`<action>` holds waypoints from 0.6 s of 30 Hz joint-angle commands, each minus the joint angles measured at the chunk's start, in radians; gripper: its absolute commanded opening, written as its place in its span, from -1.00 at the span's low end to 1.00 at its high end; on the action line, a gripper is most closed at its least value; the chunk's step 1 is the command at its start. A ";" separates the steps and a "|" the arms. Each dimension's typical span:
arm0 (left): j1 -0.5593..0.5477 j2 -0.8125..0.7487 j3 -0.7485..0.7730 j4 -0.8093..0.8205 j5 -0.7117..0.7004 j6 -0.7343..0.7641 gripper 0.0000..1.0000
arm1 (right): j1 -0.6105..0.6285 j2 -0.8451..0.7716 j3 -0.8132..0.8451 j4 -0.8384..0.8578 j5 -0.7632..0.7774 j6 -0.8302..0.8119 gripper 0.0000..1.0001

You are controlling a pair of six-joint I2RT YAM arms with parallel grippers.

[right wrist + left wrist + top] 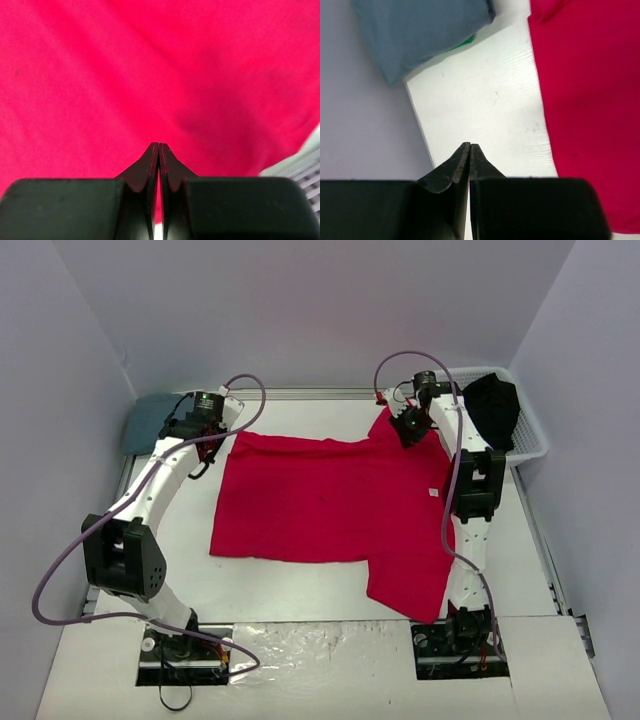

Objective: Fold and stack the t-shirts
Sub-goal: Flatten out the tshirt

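Observation:
The red t-shirt lies spread flat on the white table, with a small white label near its right side. The slate blue-grey t-shirt lies folded at the back left. The black t-shirt sits in the white basket. My left gripper is shut and empty over bare table, between the blue-grey shirt and the red shirt's left edge. My right gripper is shut above the red shirt's far right sleeve, with no cloth seen between its jaws.
The basket stands at the back right corner, and its slats show at the right edge of the right wrist view. A bit of green peeks from under the blue-grey shirt. Walls close in the table on three sides.

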 commanded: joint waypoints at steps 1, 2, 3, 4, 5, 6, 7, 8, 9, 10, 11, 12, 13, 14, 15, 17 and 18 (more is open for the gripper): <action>0.013 -0.048 -0.024 0.011 -0.093 -0.024 -0.95 | 0.008 0.021 0.085 0.080 -0.030 -0.007 -1.00; 0.018 -0.050 -0.027 0.013 -0.094 -0.023 -0.95 | 0.011 0.030 0.099 0.089 -0.034 -0.001 -1.00; 0.024 -0.050 -0.033 0.013 -0.098 -0.023 -0.95 | 0.022 0.039 0.109 0.115 -0.036 0.003 -1.00; 0.036 -0.047 -0.033 0.014 -0.100 -0.023 -0.95 | 0.026 0.058 0.129 0.131 -0.033 0.011 -1.00; 0.042 -0.045 -0.033 0.014 -0.101 -0.023 -0.95 | 0.031 0.069 0.138 0.149 -0.031 0.014 -1.00; 0.047 -0.036 -0.033 0.016 -0.110 -0.020 -0.95 | 0.043 0.091 0.151 0.155 -0.027 0.014 -1.00; 0.050 -0.033 -0.031 0.019 -0.124 -0.018 -0.95 | 0.048 0.102 0.172 0.163 -0.022 0.016 -1.00; 0.052 -0.031 -0.033 0.025 -0.139 -0.018 -0.95 | 0.052 0.115 0.184 0.177 -0.021 0.023 -1.00; 0.053 -0.027 -0.034 0.028 -0.149 -0.018 -0.95 | 0.062 0.140 0.198 0.180 -0.019 0.026 -1.00; 0.055 -0.024 -0.036 0.030 -0.150 -0.018 -0.95 | 0.066 0.150 0.212 0.183 -0.019 0.028 -1.00; 0.055 -0.020 -0.036 0.030 -0.150 -0.018 -0.95 | 0.071 0.159 0.232 0.192 -0.019 0.030 -1.00; 0.055 -0.013 -0.038 0.027 -0.150 -0.018 -0.95 | 0.075 0.176 0.238 0.197 -0.016 0.031 -1.00; 0.055 -0.010 -0.039 0.027 -0.149 -0.020 -0.95 | 0.083 0.182 0.244 0.203 -0.016 0.033 -1.00; 0.055 -0.008 -0.041 0.027 -0.146 -0.020 -0.95 | 0.086 0.188 0.247 0.221 -0.014 0.034 -1.00; 0.055 -0.002 -0.042 0.030 -0.144 -0.021 -0.95 | 0.089 0.199 0.247 0.232 -0.011 0.043 -1.00; 0.055 0.004 -0.047 0.030 -0.144 -0.024 -0.95 | 0.097 0.211 0.255 0.255 -0.008 0.051 -1.00; 0.055 0.009 -0.048 0.030 -0.141 -0.026 -0.95 | 0.100 0.223 0.258 0.260 -0.007 0.062 -1.00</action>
